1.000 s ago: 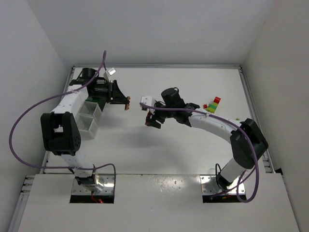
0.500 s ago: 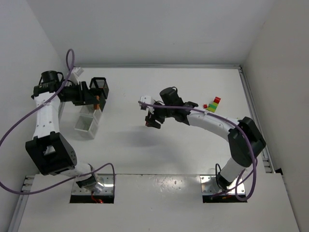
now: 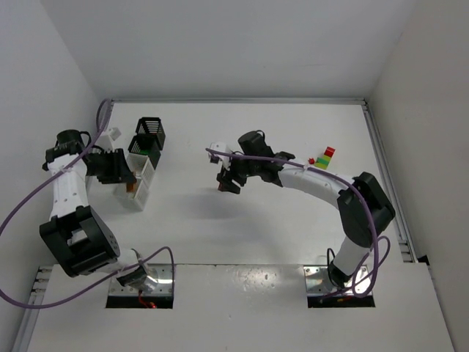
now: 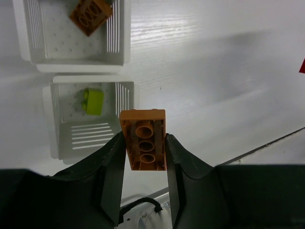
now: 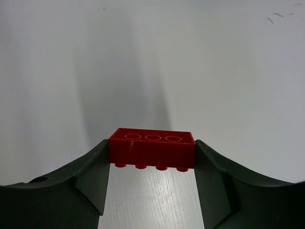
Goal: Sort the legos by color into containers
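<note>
My left gripper [image 4: 144, 143] is shut on an orange lego [image 4: 143, 129], held by its long sides, studs away from the camera. It hangs over the edge of a white container [image 4: 86, 136] that holds a yellow-green lego [image 4: 94, 101]. The white container [image 4: 125, 45] beyond holds another orange lego [image 4: 90, 13]. In the top view the left gripper [image 3: 129, 188] is over the near end of the container row [image 3: 143, 170]. My right gripper [image 5: 152, 153] is shut on a red lego [image 5: 152, 147] by its short ends, above bare table near the middle [image 3: 227, 182].
Two black mesh containers [image 3: 150, 130] close the far end of the row. A small stack of red, yellow and green legos [image 3: 325, 158] lies at the right, beside the right forearm. A raised rail [image 3: 381, 147] runs along the table's right edge.
The left arm has swung from the table's middle back to the left, carrying the orange lego over the white containers. The right gripper has stayed almost still with the red lego.
</note>
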Tool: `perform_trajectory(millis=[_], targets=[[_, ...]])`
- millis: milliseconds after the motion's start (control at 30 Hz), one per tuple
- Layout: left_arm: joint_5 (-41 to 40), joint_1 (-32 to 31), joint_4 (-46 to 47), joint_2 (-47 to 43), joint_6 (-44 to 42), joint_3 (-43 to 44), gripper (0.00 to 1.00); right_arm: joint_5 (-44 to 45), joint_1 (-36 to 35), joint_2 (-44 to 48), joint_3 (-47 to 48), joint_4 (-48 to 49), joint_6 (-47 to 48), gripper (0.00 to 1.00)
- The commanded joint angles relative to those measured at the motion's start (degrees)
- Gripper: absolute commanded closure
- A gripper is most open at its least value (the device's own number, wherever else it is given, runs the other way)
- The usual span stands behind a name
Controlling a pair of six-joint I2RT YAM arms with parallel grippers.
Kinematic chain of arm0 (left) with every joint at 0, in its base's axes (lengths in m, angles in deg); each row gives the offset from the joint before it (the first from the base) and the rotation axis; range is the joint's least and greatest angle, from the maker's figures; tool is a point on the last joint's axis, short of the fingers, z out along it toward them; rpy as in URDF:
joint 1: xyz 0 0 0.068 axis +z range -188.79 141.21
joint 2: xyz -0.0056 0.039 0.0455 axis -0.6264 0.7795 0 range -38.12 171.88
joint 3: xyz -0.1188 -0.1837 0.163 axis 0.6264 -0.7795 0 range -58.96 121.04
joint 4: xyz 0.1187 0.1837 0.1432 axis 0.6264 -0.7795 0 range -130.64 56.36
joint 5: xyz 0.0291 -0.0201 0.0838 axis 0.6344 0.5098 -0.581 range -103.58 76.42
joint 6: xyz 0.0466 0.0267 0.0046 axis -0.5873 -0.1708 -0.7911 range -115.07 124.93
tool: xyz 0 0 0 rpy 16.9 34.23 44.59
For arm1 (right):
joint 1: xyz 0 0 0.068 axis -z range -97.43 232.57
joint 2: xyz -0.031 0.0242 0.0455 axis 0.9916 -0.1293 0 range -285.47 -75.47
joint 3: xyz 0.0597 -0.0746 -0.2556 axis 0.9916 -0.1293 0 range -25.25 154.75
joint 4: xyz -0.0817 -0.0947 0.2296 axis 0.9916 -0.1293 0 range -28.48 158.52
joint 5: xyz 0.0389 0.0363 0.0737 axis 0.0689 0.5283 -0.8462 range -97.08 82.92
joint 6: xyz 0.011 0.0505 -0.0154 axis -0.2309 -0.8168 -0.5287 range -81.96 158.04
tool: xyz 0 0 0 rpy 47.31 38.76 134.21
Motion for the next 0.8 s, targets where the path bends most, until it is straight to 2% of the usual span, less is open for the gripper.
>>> perform_trajectory(millis=[0,167,367,400,767], targets=[[-2.7,0.4,2.5,-3.1,-0.6,-1.7,1.00,0.1,0.3,-0.2,3.0,1.7,-2.0,1.00],[-3.3,0.4,7.4,-1.6,5.7,-0.3,1.00,-0.5,0.3,-1.3,3.5,2.3,-3.7,1.00],[-4.6,-0.2,15.5,1.1,17.3,0.6,1.00,-0.5,0.3,-1.9,5.3,2.3,-4.8,1.00],[-5.1,-0.2,17.3,1.8,19.8,0.0,0.98,-0.5,0.3,-2.4,5.3,2.3,-5.4,1.00],[-7.4,-2.6,28.5,7.3,31.3,-0.3,0.93,-0.5,0.3,-3.5,7.0,3.3,-8.5,1.00]])
